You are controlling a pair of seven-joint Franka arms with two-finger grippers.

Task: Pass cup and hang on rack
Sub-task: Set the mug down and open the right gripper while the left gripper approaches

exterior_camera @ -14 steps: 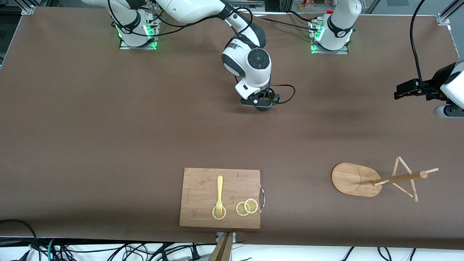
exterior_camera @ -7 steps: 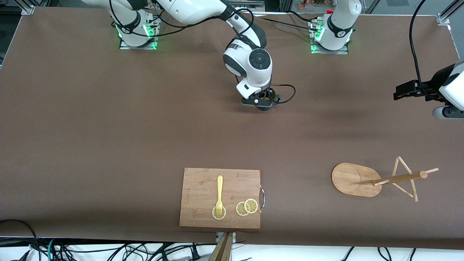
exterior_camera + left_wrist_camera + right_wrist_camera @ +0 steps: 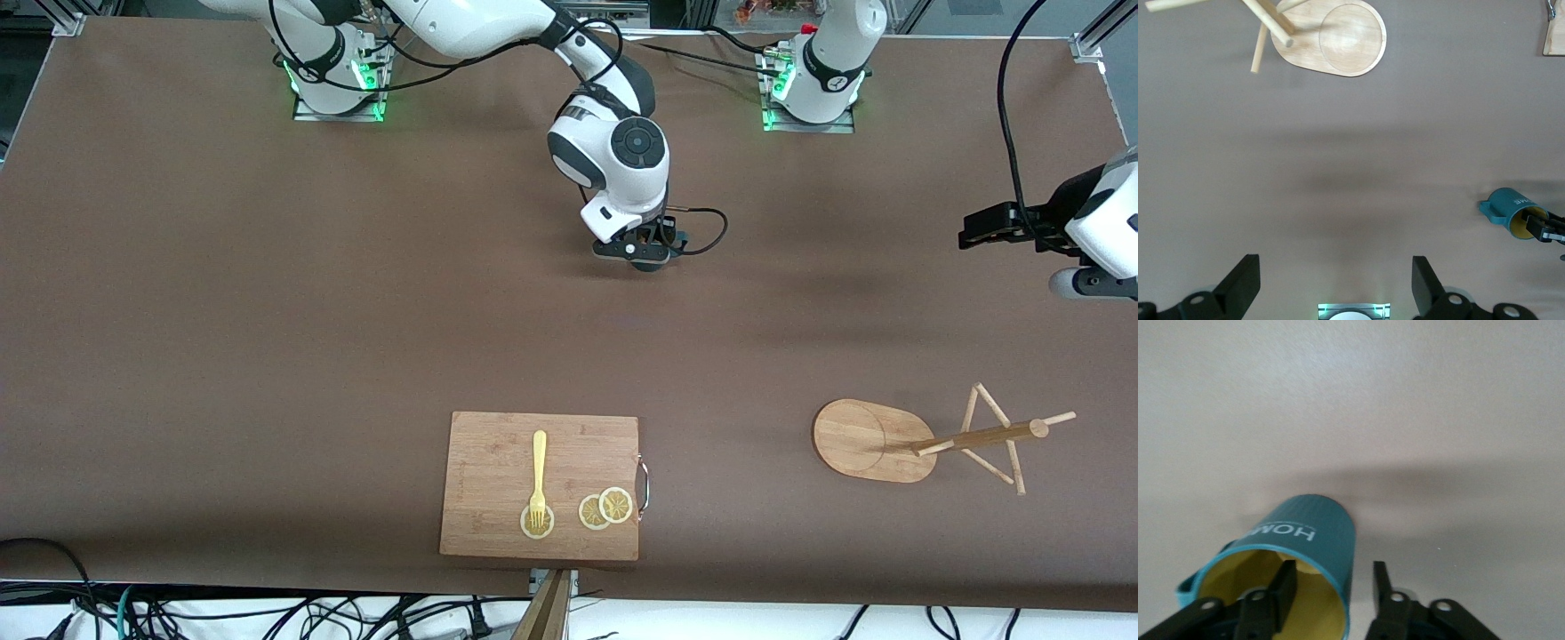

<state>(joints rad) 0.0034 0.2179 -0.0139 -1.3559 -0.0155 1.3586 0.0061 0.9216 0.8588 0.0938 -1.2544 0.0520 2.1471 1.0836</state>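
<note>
Up over the middle of the table (image 3: 267, 311), your right gripper (image 3: 1330, 587) was opening to release the teal cup (image 3: 1308, 543), one finger inside its yellow interior, one outside. Your left gripper (image 3: 1336, 283) hung spread and unladen over the left arm's end of the table, waiting. The rack (image 3: 942, 440) stood well apart from the cup, nearer the front camera, toward that same end. A cutting board (image 3: 498, 453) lay near the front edge, bearing a yellow fork (image 3: 538, 476) and lemon slices (image 3: 605, 508).
</note>
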